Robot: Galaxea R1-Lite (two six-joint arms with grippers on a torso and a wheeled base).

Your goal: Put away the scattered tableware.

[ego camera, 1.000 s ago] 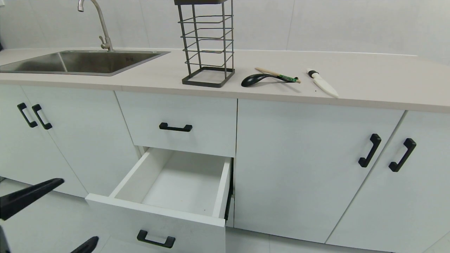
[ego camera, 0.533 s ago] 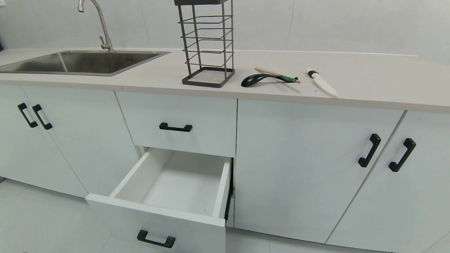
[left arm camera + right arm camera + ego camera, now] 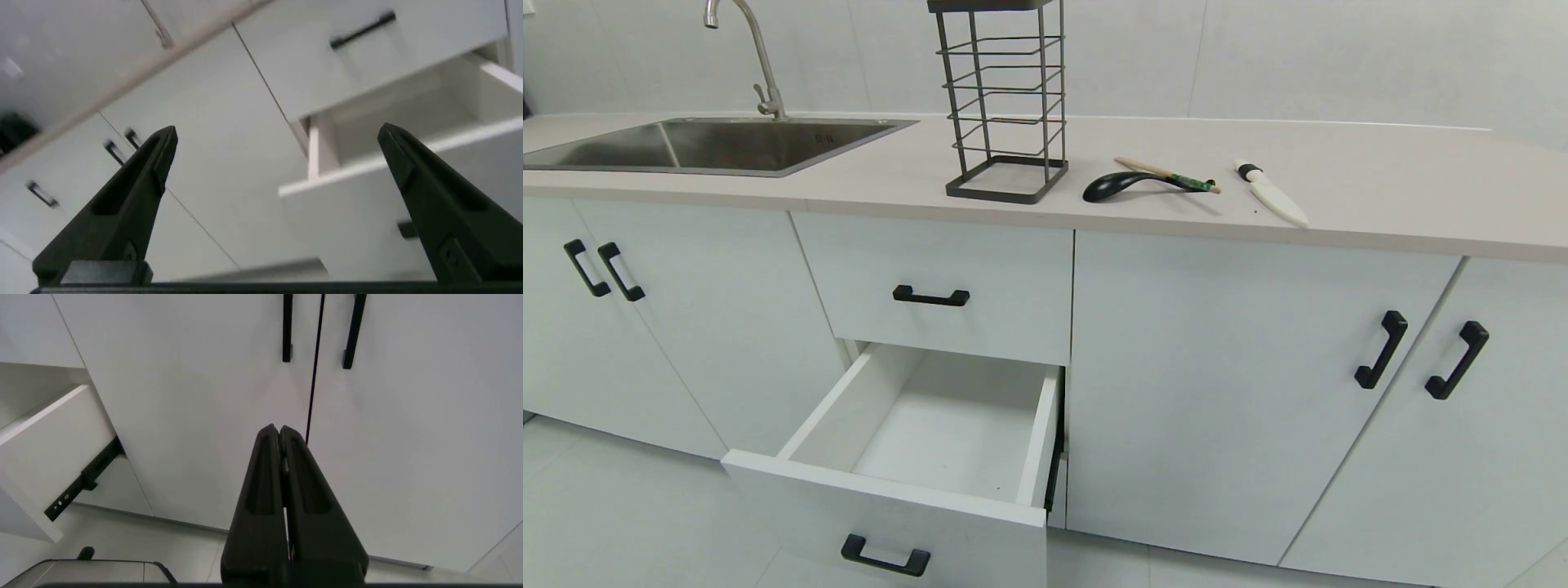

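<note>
Left claw [image 3: 278,131] is noted as released, fingers spread wide with nothing between them. The open drawer [image 3: 351,212] is seen ahead of it, past the gap between the fingers and untouched. Right claw [image 3: 279,431] is noted as clenched on nothing, tips pressed together, and is pointed at the white cabinet doors [image 3: 409,457]. The tableware is found on the tabletop [image 3: 1380,188], well apart from both claws: a black spoon [image 3: 1115,186], chopsticks [image 3: 1168,173] meeting its handle end, and a white knife [image 3: 1272,194] just beyond them, away from the wire rack [image 3: 1005,106].
</note>
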